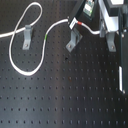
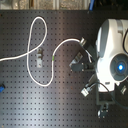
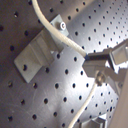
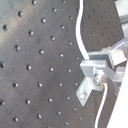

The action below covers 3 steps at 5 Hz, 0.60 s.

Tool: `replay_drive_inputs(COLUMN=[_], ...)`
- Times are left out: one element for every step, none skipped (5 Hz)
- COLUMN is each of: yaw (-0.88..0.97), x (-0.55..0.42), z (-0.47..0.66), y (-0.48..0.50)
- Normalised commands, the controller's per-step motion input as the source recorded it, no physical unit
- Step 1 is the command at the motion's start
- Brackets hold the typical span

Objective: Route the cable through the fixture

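A black perforated board (image 1: 60, 95) carries everything. Three grey metal brackets are bolted to it: one (image 1: 26, 36) near the first exterior view's left edge, one (image 1: 74, 40) mid-board just below the gripper (image 1: 80, 21), one at the right. In the second exterior view the same brackets sit at (image 2: 39, 57) and (image 2: 76, 65). A small blue object (image 2: 2, 89) lies at the board's edge on the second exterior view's left.

The cable (image 1: 15, 62) comes in from the board's left edge in the first exterior view, loops up and around above the left bracket, drops into a wide bend below it, then climbs past its green band (image 1: 46, 36) to the gripper, where the red band (image 1: 74, 21) shows. In the second exterior view the cable (image 2: 31, 30) traces the same loop.

The arm (image 2: 112, 55) reaches in from the second exterior view's right, wrist pointing straight down near the mid-board bracket. In the first wrist view the fingers (image 3: 97, 62) are nearly together, pinching the cable (image 3: 60, 35), which runs over a bracket (image 3: 35, 55). The second wrist view shows the same grip (image 4: 92, 67).
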Motion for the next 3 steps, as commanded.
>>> replay_drive_inputs(yaw=[-0.06,-0.01,-0.12], x=[-0.063,0.0,0.001], z=[-0.25,0.0,-0.07], y=[-0.061,0.0,-0.013])
